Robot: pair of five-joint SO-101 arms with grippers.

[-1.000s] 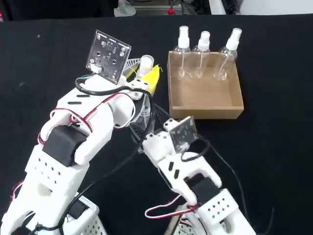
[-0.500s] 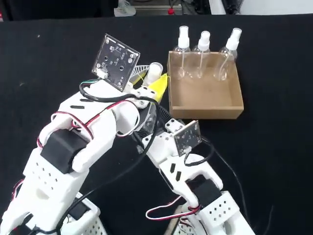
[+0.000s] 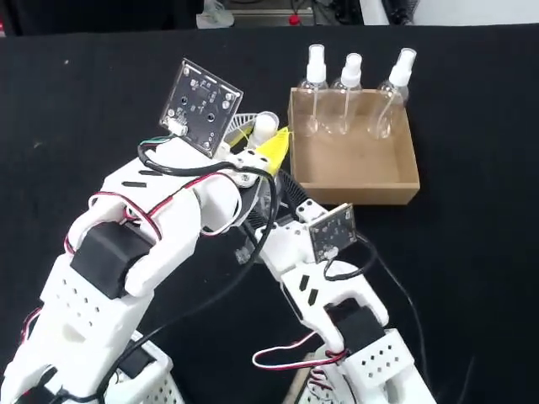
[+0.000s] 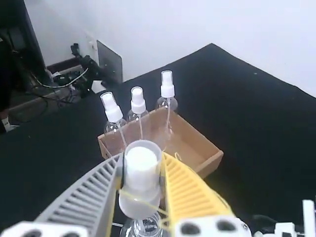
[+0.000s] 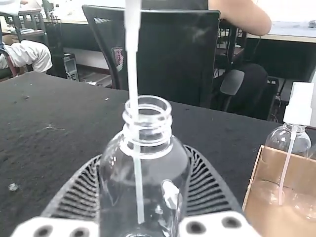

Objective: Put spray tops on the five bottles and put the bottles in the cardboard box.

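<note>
Left tool: my grey and yellow fingers are clamped on the white plastic spray top, which I hold upright above the open neck of the bottle
Dip tube: thin and pale, it runs from the top down through the neck and into the bottle; the cap is above the threads, not seated
Right tool: my dark ribbed fingers are closed round the body of the clear plastic bottle, upright above the black surface and just beside the box
How the top handles: light, hard and smooth, I judge; best gripped on the sides of the collar; the tube looks slender and bendy and could kink against the rim
How the bottle handles: empty, so very light; the thin wall probably gives under a hard squeeze and is slick; I would hold it mid-body, below the threads, firmly enough to resist a twist
Brown cardboard box: open-topped, likely light enough to slide if bumped; three capped clear bottles stand along its far wall
Writing: none that I can make out on the bottles, tops or box
</note>
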